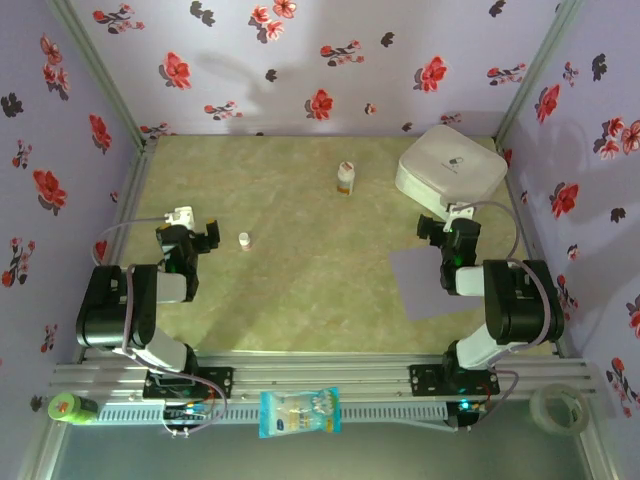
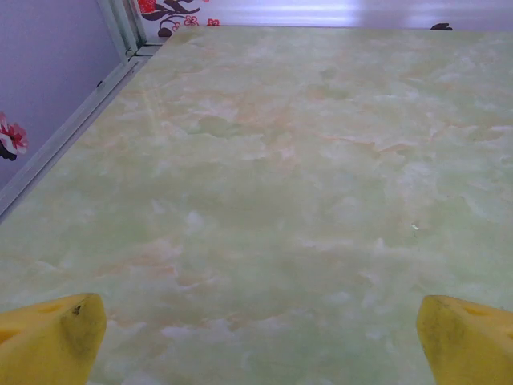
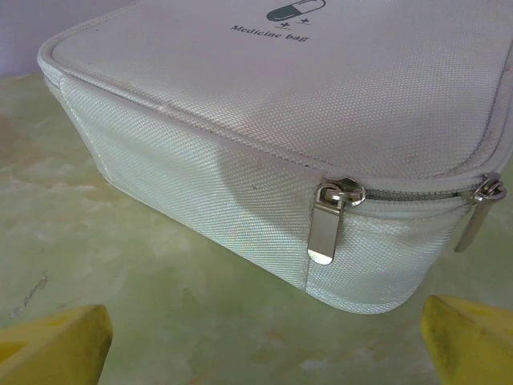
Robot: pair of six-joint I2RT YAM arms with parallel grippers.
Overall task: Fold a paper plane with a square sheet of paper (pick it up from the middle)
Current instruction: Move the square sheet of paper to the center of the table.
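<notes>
Lavender and flat, the square sheet of paper (image 1: pixel 425 290) lies on the surface (image 1: pixel 300 290) just on the near side of the white case (image 1: pixel 452 168), toward the arm bases. Its right part is tucked under the right arm. It is unfolded, so by my reading the plane is not yet begun. Being square, it has no long axis to line up on, and its edges sit a little skewed to the near edge of the surface.

Your right gripper (image 1: pixel 447 222) hangs between the case and the sheet, about over the sheet's far edge, with its jaws wide apart and empty. In the right wrist view it (image 3: pixel 264 353) points at the case's zipped side (image 3: pixel 240 216), so the sheet lies behind and below the jaws, not ahead of them. To reach the sheet's middle you would likely need to draw back from the case and tip down.

Your left gripper (image 1: pixel 188 228) sits well apart from the case, far off to its left, jaws likewise spread and empty over bare surface (image 2: pixel 264 176). The right arm is plainly the nearer one. A small white bottle (image 1: pixel 345 178) stands left of the case, clear of the sheet.
</notes>
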